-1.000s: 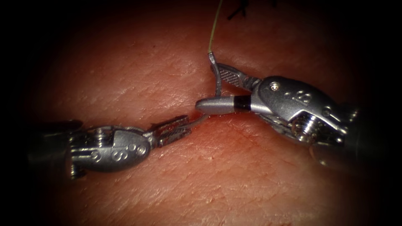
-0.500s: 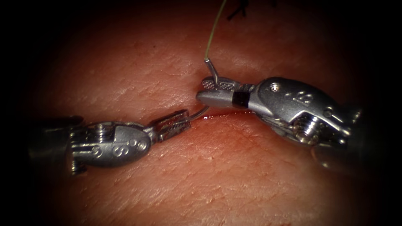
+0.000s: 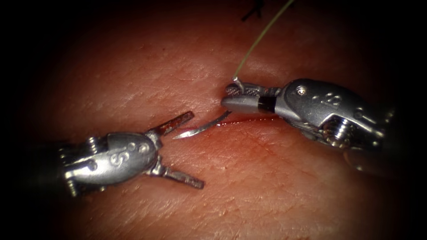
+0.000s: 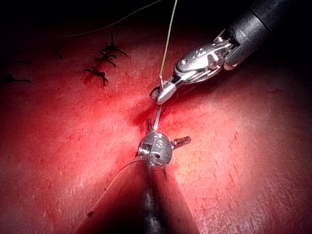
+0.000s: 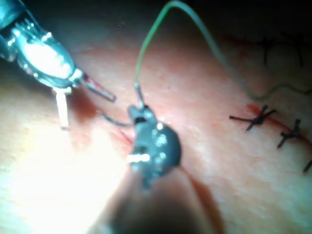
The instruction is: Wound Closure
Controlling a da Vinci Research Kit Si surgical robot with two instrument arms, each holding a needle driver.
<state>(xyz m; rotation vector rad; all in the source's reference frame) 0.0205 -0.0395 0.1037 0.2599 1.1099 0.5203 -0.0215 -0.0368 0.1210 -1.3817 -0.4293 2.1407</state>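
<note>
My right tool (image 3: 226,98) comes in from the right, its jaws shut on the curved needle (image 3: 202,128) close to the thread end. The needle's body sweeps left and down over the cut (image 3: 249,121); its point hangs free just above the tissue (image 3: 249,178), not in it. Greenish thread (image 3: 262,38) runs up and right from the needle's end. My left tool (image 3: 196,149) sits at the lower left with jaws spread wide on either side of the needle's point, holding nothing. The left wrist view has the open left tool (image 4: 165,132) below the right tool (image 4: 163,95).
Black knotted stitches (image 3: 253,11) lie at the back, away from the cut, also seen as stitches (image 5: 258,117) in the right wrist view. Red fluid (image 3: 231,123) wets the cut's edge beneath the right tool. Bare tissue spreads in front of both tools.
The right jaws closed on the needle near its thread end. The left jaws then opened, let go of the needle's point end and drew back left. The right tool shifted right with the needle.
</note>
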